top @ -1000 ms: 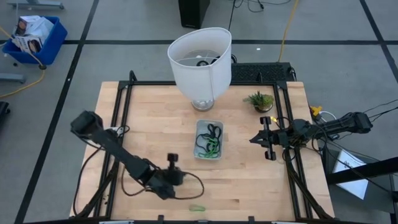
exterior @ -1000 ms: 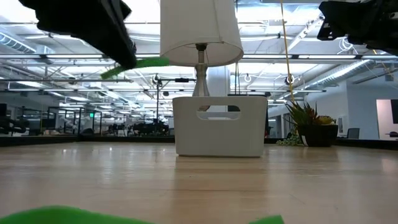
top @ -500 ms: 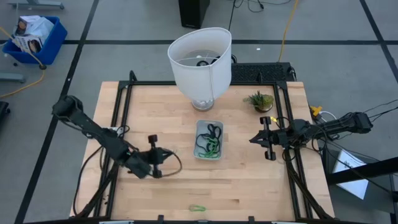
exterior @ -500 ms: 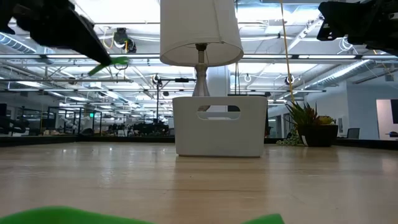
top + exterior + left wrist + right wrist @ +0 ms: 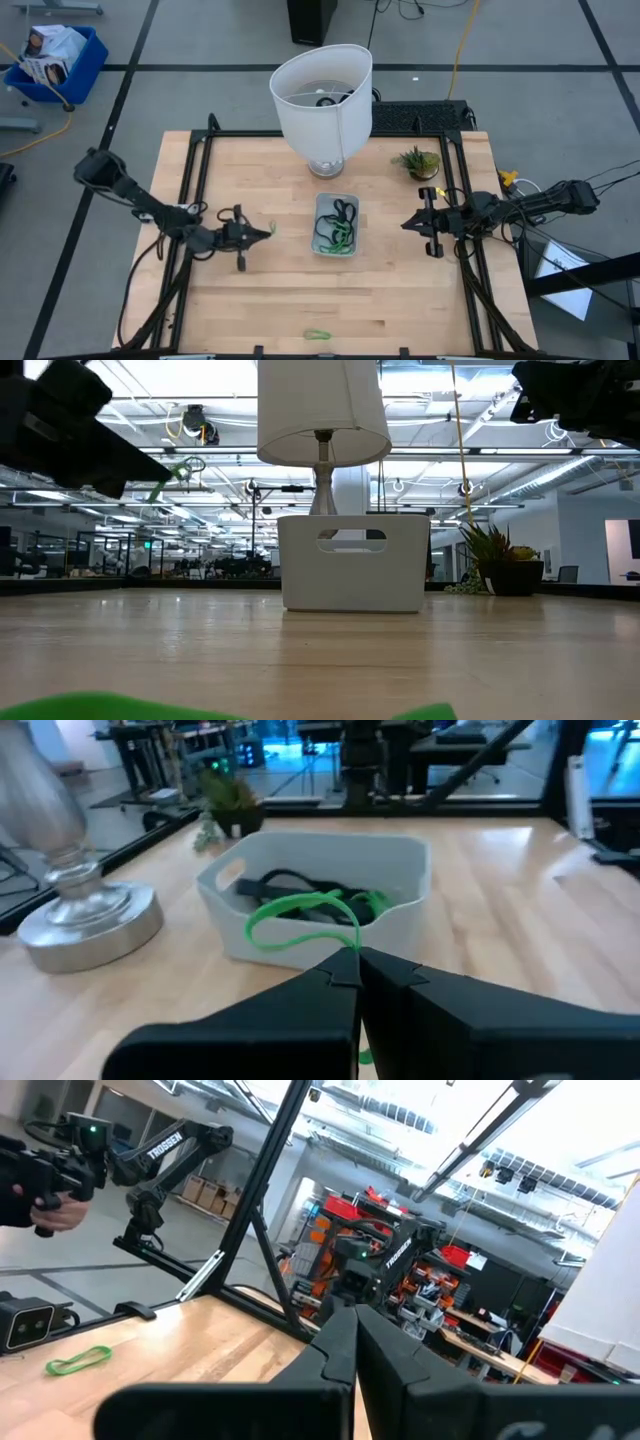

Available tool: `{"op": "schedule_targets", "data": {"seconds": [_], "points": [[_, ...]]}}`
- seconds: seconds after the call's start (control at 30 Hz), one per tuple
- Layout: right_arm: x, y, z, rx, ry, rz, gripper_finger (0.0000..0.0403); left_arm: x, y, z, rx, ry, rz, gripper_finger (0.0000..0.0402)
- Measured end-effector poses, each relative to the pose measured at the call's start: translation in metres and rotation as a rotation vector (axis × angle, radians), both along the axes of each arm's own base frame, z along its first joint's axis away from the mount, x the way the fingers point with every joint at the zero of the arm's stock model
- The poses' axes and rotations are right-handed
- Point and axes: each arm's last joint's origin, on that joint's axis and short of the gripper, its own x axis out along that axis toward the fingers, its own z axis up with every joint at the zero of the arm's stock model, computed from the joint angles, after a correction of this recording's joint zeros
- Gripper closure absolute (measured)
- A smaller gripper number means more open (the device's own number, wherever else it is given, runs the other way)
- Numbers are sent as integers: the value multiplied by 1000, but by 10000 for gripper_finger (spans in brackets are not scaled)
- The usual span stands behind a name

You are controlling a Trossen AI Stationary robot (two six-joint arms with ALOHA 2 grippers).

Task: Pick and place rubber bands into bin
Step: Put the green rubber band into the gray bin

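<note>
My left gripper (image 5: pixel 262 232) hangs above the table just left of the bin (image 5: pixel 337 224) and is shut on a light-green rubber band (image 5: pixel 298 909). The band also shows in the high view (image 5: pixel 270 229) and the low view (image 5: pixel 168 474). The bin (image 5: pixel 318 890) rests on its base and holds several black and green bands (image 5: pixel 338 228). Another green band (image 5: pixel 318 334) lies flat by the near edge. My right gripper (image 5: pixel 408 223) is shut and empty, right of the bin. My left gripper pinches the green band at one spot of its loop (image 5: pixel 347 952), at the very ends of its two fingers. The fingers lie about level and point from the table's left toward the bin. The loop sticks out ahead of the fingertips, clear of the table.
A big white lampshade on a silver base (image 5: pixel 322 100) stands behind the bin. A small potted plant (image 5: pixel 418 160) stands at the far right. The black frame rails (image 5: pixel 200 200) run along the table's sides.
My left gripper has carried the green band from near the table's near edge toward the far edge. It has turned from pointing more steeply down to pointing right at the bin. It has stayed shut on the band, which is clear of the table.
</note>
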Motion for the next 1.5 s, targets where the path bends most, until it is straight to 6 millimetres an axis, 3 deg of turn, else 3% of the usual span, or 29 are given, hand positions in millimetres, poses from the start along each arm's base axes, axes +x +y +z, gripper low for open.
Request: {"op": "schedule_targets", "data": {"seconds": [0.13, 0.27, 0.47, 0.67, 0.83, 1.03, 1.27, 1.5], "points": [[0, 0, 0, -18, -5, -5, 403, 7, 10, 2, -18, -5, 46, 401], [0, 0, 1, -24, -15, -7, 403, 24, 19, 18, -16, -39, 52, 401], [0, 0, 1, -30, -24, -9, 403, 69, 29, 54, 33, -42, -6, 401], [0, 0, 1, -30, -24, -8, 403, 120, 32, 74, 68, 44, -73, 401], [0, 0, 1, -36, -25, -10, 403, 161, 30, 64, 80, 152, -152, 402], [0, 0, 1, -41, -23, -11, 403, 193, 31, 43, 75, 256, -192, 401], [0, 0, 1, -41, -23, -11, 403, 205, 36, 23, -11, 335, -211, 390], [0, 0, 1, -44, -24, -12, 403, 205, 37, 25, -23, 322, -207, 305]]}}
